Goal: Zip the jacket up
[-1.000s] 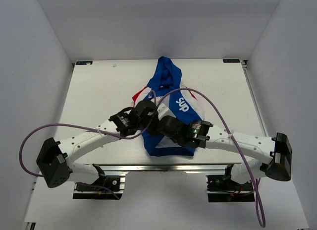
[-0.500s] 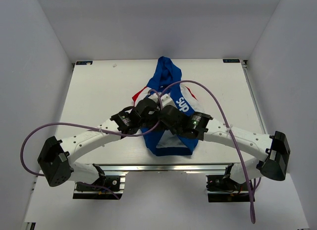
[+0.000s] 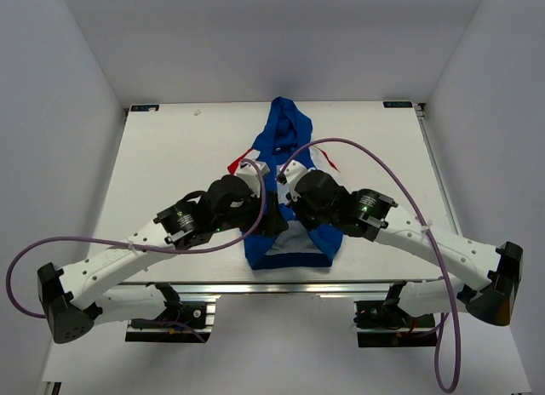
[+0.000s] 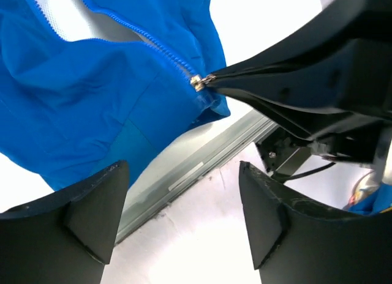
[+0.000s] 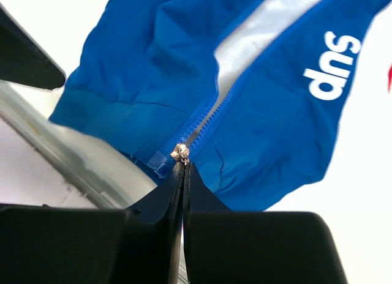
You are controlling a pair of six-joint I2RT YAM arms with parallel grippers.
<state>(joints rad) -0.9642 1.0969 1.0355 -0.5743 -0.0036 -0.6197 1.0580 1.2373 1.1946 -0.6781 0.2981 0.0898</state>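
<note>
The blue jacket (image 3: 285,131) lies on the white table (image 3: 170,157), hood toward the far side, white lining showing between its parted front panels. In the right wrist view my right gripper (image 5: 182,164) is shut on the small metal zipper pull (image 5: 179,153), which sits low on the zipper near the hem, below the white "Sup" lettering (image 5: 331,63). The left wrist view shows the same pull (image 4: 199,82) pinched by the right fingers (image 4: 275,88). My left gripper (image 4: 182,168) is open with nothing between its fingers, above the jacket's lower front.
An aluminium rail (image 4: 184,174) runs along the table's near edge. Purple cables (image 3: 375,169) loop over both arms. White walls enclose the table on three sides.
My left gripper has gone from shut to open, and its arm has swung outward to the left. The right gripper, still shut, has barely moved.
</note>
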